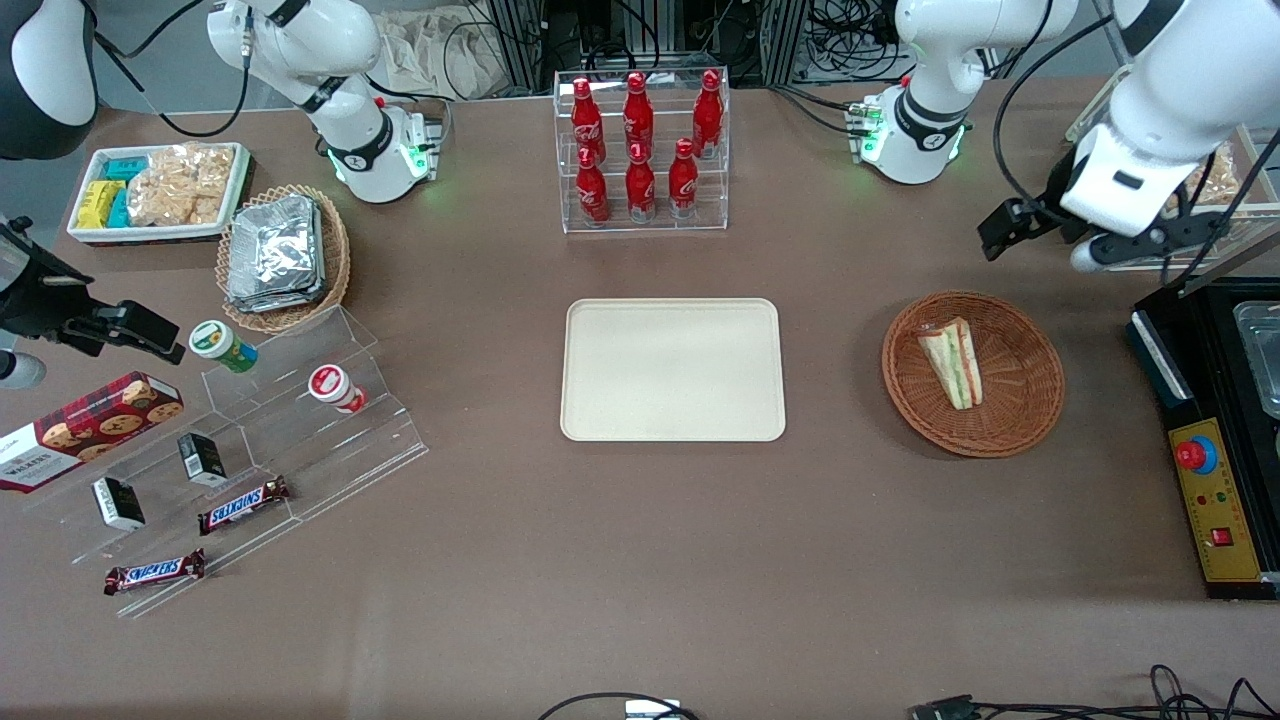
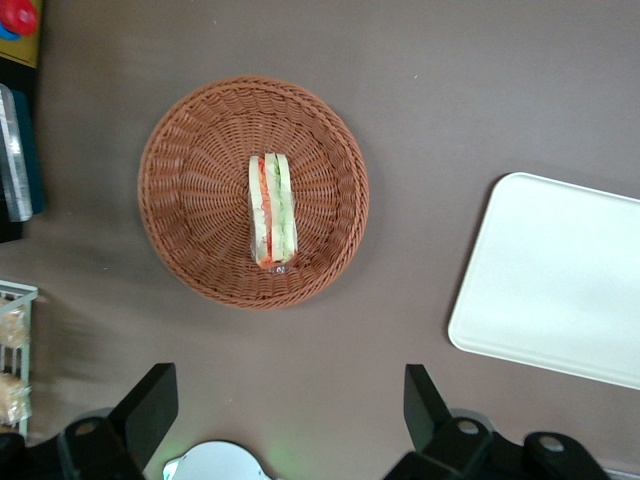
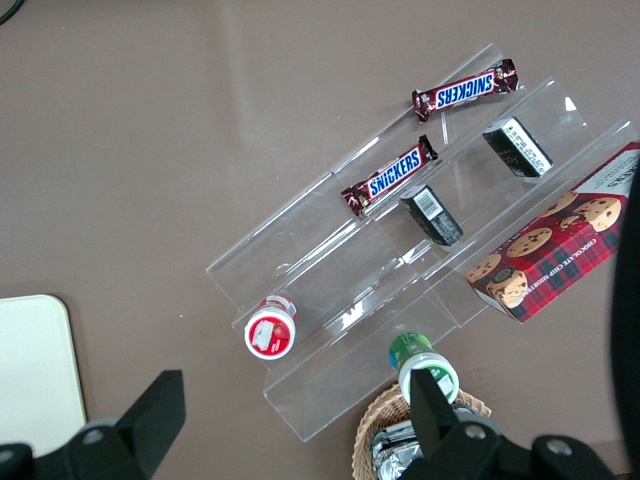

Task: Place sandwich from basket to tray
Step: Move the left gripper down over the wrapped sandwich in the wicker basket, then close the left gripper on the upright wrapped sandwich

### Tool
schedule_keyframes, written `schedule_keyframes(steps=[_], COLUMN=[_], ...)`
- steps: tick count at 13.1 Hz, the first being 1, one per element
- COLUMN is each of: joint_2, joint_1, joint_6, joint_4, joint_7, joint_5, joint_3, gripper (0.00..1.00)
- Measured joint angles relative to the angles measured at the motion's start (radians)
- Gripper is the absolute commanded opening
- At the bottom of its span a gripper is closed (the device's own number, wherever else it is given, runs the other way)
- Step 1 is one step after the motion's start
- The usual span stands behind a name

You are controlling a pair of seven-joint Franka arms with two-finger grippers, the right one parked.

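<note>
Spread and empty, the end effector hovers high above the surface, well clear of the basket. Nothing is done yet: the sandwich lies in the basket, the tray bare.

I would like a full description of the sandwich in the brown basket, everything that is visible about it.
The sandwich is a small wedge of white bread with green, pink and orange filling layers showing along its upper edge. It stands on edge near the middle of the round reddish-brown wicker basket, touching only the basket's woven bottom; in the wrist view something clear, perhaps a wrapper, shows at one end. The beige tray lies apart from it. The tool is open, high above the table, not touching it.
</note>
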Motion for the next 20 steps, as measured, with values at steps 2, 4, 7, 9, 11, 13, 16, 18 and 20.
schedule_keyframes(steps=[2,4,7,9,11,13,16,18,20], joint_2=[0.010,0.031,0.105,0.179,0.251,0.300,0.347,0.363,0.365], joint_1=[0.002,0.008,0.018,0.024,0.027,0.029,0.030,0.030,0.030], joint_6=[0.178,0.399,0.675,0.804,0.848,0.863,0.890,0.900,0.903], joint_4=[-0.138,-0.291,-0.455,-0.509,-0.521,-0.521,-0.520,-0.520,-0.520], joint_7=[0.000,0.000,0.002,0.005,0.012,0.017,0.019,0.020,0.021], joint_5=[0.000,0.000,0.000,0.000,0.010,0.054,0.083,0.083,0.084], joint_3=[0.003,0.012,0.023,0.024,0.034,0.055,0.059,0.059,0.059], gripper=[1.00,1.00,1.00,1.00,1.00,1.00,0.95,0.44,0.30])
